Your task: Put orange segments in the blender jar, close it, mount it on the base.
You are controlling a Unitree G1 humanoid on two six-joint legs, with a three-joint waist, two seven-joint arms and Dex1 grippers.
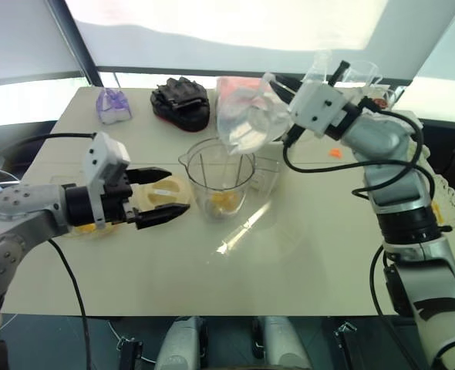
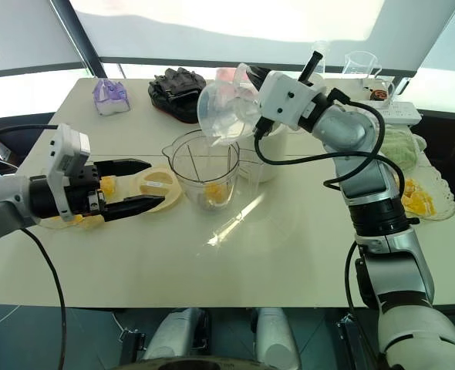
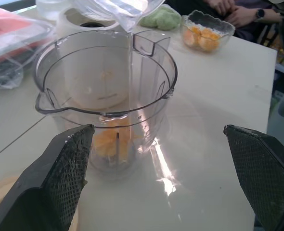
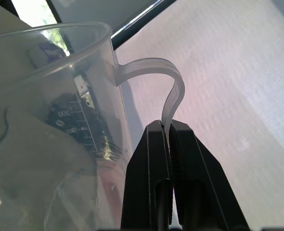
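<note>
Hovering nearest, spread wide and gripping nothing: left tool (image 1: 177, 191), pointing at the blender jar (image 1: 216, 181). Risking a knock here, since the jar is standing free on the surface (image 1: 289, 254), lidless and unmounted; an approach off-centre is likely to be shoving or tipping it. Lying at the jar's bottom: orange segments (image 1: 226, 202). Hanging tilted over the jar's rim: clear measuring jug (image 1: 247, 123), seemingly sending a thin stream down inside. Pinching only the jug's thin curved handle, pressed tight together: right tool (image 4: 167, 130). Possibly swivelling or slipping in so narrow a grip, throwing liquid past the rim. Sitting just behind the jar and therefore risking a wetting: white base (image 3: 67, 21).
</note>
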